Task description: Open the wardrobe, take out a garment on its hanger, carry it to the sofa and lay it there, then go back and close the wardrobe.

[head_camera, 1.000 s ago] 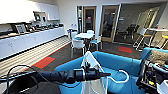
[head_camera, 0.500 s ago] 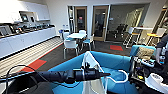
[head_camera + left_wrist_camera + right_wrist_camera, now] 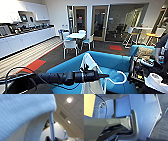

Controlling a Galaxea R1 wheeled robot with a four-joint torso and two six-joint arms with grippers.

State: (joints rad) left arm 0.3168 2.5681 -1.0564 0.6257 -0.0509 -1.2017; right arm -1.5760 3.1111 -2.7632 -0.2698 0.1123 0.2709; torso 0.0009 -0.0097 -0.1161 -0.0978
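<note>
The garment [image 3: 87, 62], a thin, limp white T-shirt, hangs on its hanger [image 3: 117, 80] just beyond your left gripper [image 3: 106, 75], over the blue sofa [image 3: 110, 62]. You likely hold the stiff hanger; that gripper is nearly closed.

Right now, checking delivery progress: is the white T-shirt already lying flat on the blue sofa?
No, the T-shirt hangs on its hanger at the left arm, above the sofa.
</note>
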